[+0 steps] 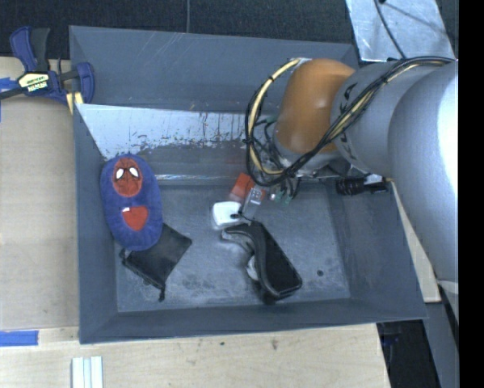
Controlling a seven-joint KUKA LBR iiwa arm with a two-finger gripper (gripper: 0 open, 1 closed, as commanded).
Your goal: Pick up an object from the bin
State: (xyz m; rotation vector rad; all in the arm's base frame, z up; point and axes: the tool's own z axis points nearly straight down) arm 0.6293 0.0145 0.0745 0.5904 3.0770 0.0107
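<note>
- Near right: black glossy object (275,272), long and lying slantwise. Its grey curved end is touching or just beside the white block. Risk: a close on the block catches that grey end too, so two things lift together or the block is levered out.
- Near left: black flat pouch (157,257) on the floor of the bin (225,320), one corner against the plush. It is well apart from the gripper, so I judge it little hazard.
- Middle: small white block (224,213), likely the task's thing, since the gripper (244,204) sits low just right of it, perhaps touching. Claw state: cannot tell, as it is lost among cables and shadow. Risk: the block is small and looks smooth, and an off-centre close could squirt it left across the bare floor.
- Just beyond: small red piece (242,187), right beside the gripper; contact is unclear. Risk: it gets pinched along with the block, or instead of it.
- Left, mid to far: blue plush slipper with a Spider-Man face (131,200), well apart. It matters only if the block skids that way and lodges against it.
- Far right: orange cover (310,107) and looped cables (262,148) hang near the far wall. Risk: a loop drags on the wall or on the red piece during a lift.
</note>
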